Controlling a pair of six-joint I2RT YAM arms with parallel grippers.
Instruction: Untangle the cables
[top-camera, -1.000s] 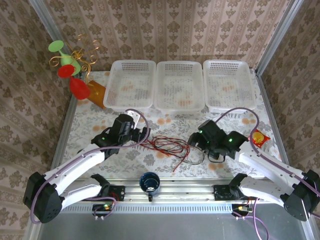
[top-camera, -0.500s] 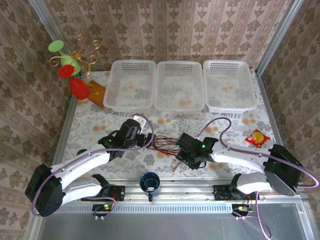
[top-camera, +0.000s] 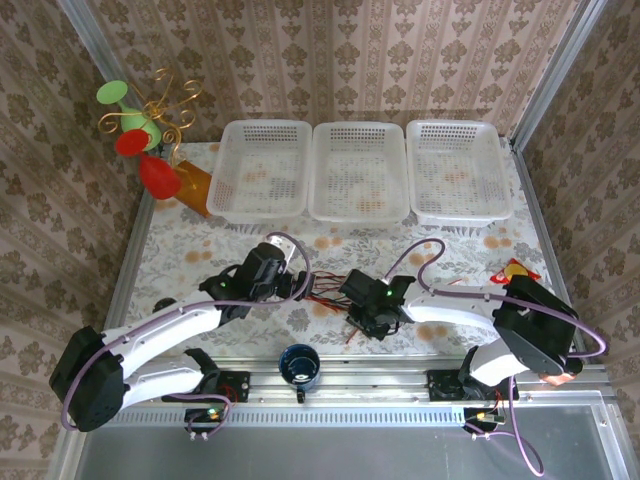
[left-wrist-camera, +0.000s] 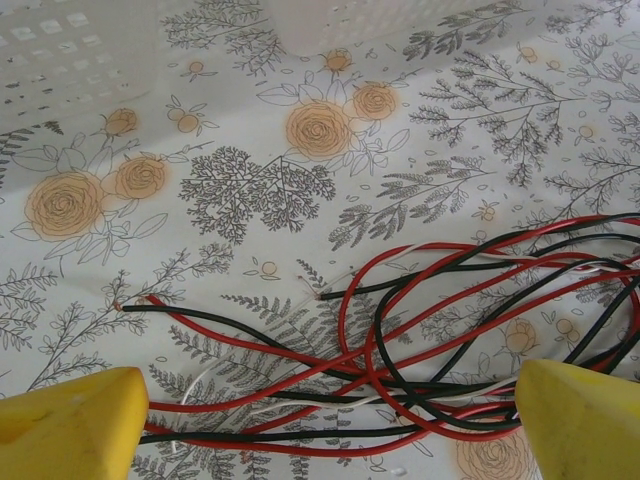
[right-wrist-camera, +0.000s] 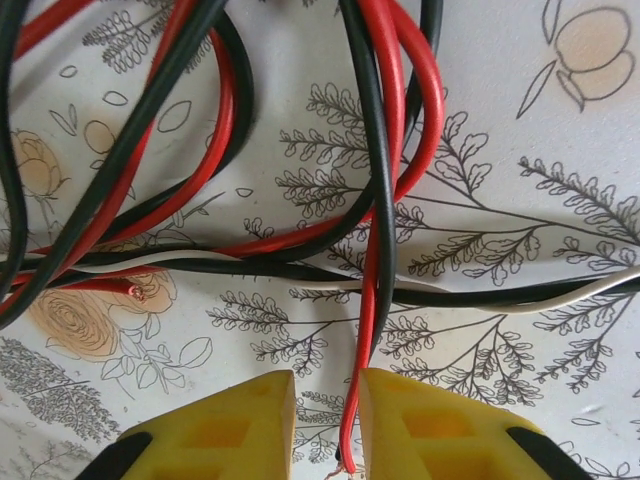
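Right wrist: right pincer (right-wrist-camera: 327, 425) nearly closed astride cables (right-wrist-camera: 383, 270), grip unclear; left pincer (left-wrist-camera: 328, 420) wide open, empty.

The right gripper (right-wrist-camera: 327, 385) came down from just above the cables' right end onto them, jaws narrowing around a red strand; the left gripper (left-wrist-camera: 330, 400) edged nearer their left end.

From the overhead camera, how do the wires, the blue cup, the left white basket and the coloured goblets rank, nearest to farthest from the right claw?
From the right gripper:
1. cables, right at its fingers, centre table.
2. blue cup, front edge, slightly left.
3. left basket, back left.
4. goblets, far back-left corner.
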